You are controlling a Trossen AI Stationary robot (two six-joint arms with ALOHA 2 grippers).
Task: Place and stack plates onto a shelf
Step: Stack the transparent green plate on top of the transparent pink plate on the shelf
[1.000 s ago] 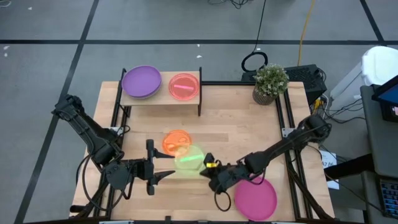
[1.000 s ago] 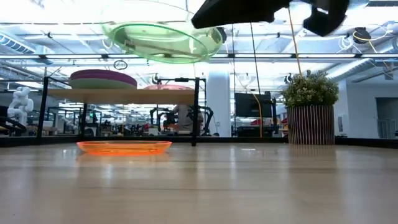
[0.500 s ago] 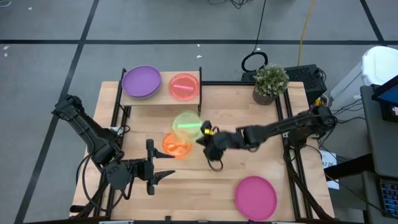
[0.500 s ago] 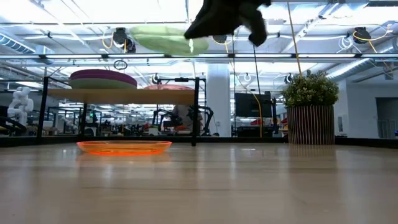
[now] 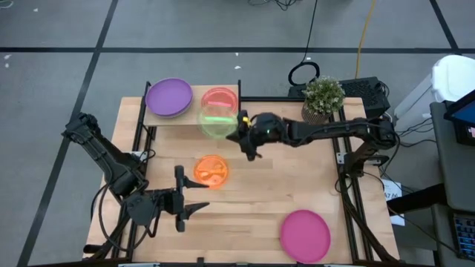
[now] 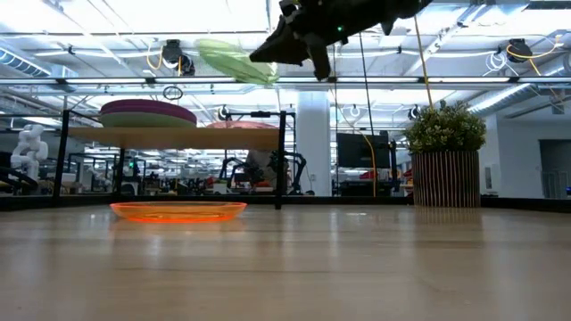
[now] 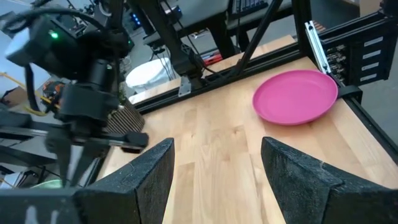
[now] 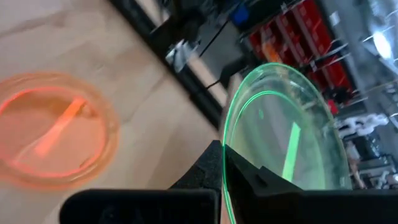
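Observation:
My right gripper [image 5: 239, 130] is shut on a translucent green plate [image 5: 217, 122], held in the air over the near edge of the shelf [image 5: 195, 93], beside the red-pink plate [image 5: 220, 96]. A purple plate [image 5: 168, 97] lies on the shelf's left half. An orange plate [image 5: 211, 170] lies flat on the table in front of the shelf, and a magenta plate [image 5: 305, 235] lies at the near right. My left gripper [image 5: 194, 205] waits open at the near left, with nothing between its fingers. My right gripper pinches the green plate's rim [image 8: 227, 163] between its two fingers, on the side of the plate that faces the table's right. The fingers come in roughly level from the right. The plate [image 6: 236, 61] is lifted clear, tilted, higher than the shelf board [image 6: 178, 136].
A potted plant [image 5: 323, 100] stands at the far right corner. Black frame rails [image 5: 349, 170] run along the table's left and right sides. Bare wood lies between the orange plate and the magenta plate.
My right gripper has swung from the near middle of the table toward the far edge and a little up, carrying the green plate over the orange plate to the shelf's near edge. It has stayed shut on the plate. The left arm has kept still.

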